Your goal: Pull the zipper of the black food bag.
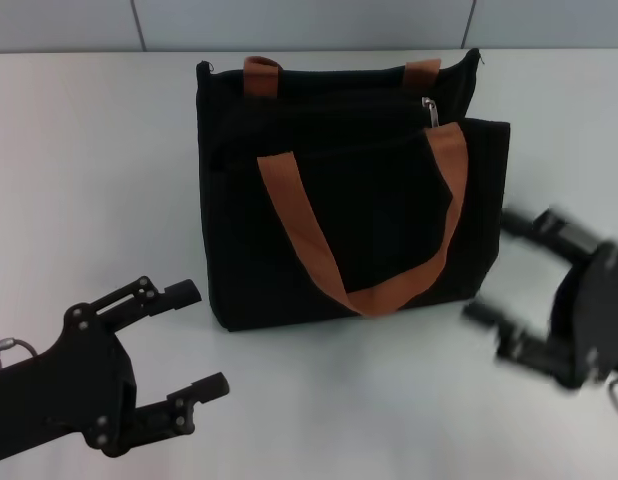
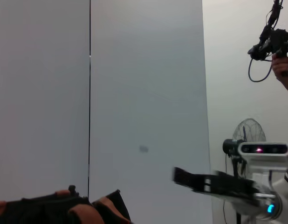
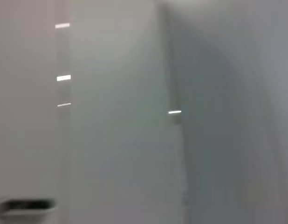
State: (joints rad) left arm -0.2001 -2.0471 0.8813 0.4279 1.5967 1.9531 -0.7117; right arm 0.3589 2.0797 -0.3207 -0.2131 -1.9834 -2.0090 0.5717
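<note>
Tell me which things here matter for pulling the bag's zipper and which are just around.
Part of the job:
black food bag, lying on the table
zipper, silver pull at the bag's top right
left gripper, open, front left of the bag
right gripper, open, beside the bag's right side

Just around:
white table
fan in the background

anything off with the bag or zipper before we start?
Nothing stands out. The black food bag lies on the table, front handle flat on it, zipper near its right end. Left hand and right hand are open, both clear of it.
</note>
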